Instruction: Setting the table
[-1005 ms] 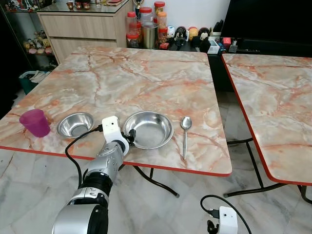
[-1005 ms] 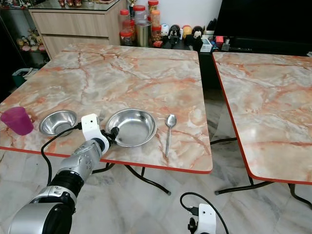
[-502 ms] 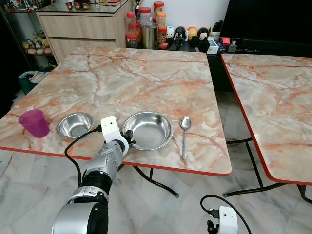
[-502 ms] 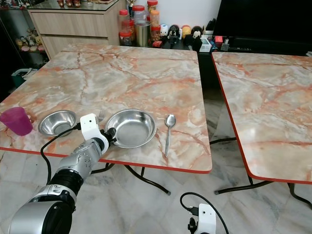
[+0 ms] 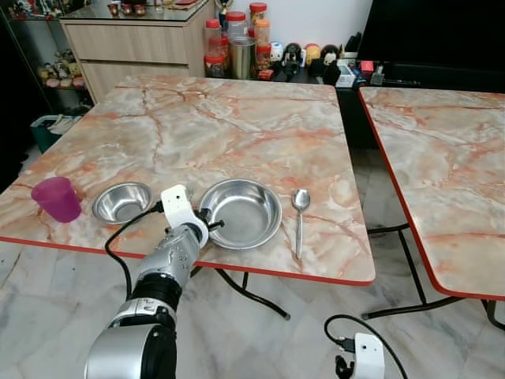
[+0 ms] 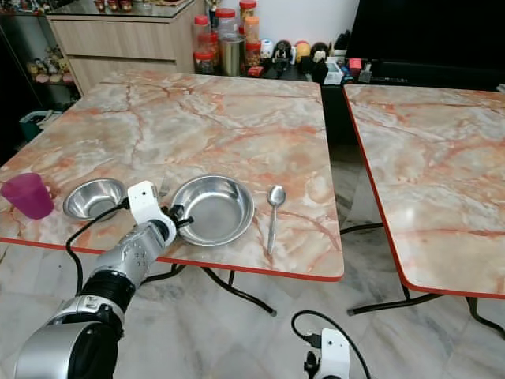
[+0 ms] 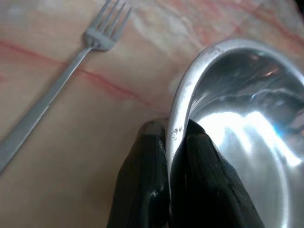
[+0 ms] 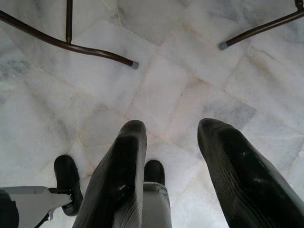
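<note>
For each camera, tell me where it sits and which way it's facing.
Head eyes: forward and down at the table; left arm shows.
Left wrist: along the left gripper, shut on the big bowl rim, fork beside.
Right wrist: down at the floor past the open right gripper.
Shared: the bowl.

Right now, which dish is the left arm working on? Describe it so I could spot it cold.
On the near edge of the marble table, five things lie in a row. It is the large steel bowl, between the small steel bowl and the spoon. It is the wider bowl, and the left gripper pinches its rim.
</note>
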